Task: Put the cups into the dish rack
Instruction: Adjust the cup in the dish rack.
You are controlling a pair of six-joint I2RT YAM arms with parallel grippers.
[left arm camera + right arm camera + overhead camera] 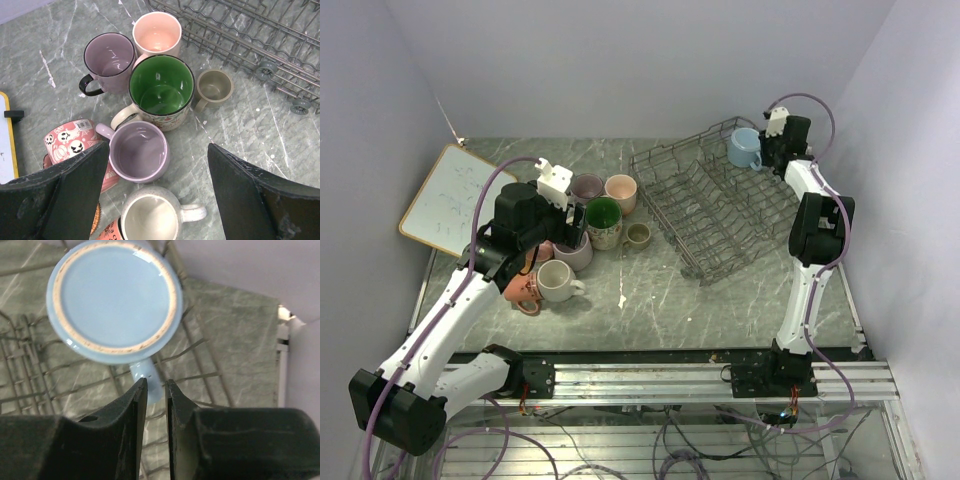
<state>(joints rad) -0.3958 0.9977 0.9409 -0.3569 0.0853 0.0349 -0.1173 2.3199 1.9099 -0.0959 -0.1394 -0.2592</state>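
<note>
Right gripper (156, 383) reaches for the blue mug (115, 300) in the dish rack (720, 215); left gripper (157, 150) gapes above clustered mugs (161, 87).

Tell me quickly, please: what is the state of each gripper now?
Left gripper: open, holding nothing.
Right gripper: slightly open at the handle of the light blue ceramic mug.

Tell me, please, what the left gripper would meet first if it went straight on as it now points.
Probably the lilac mug, which lies between the open fingers of the left gripper, though depth is unclear.
</note>
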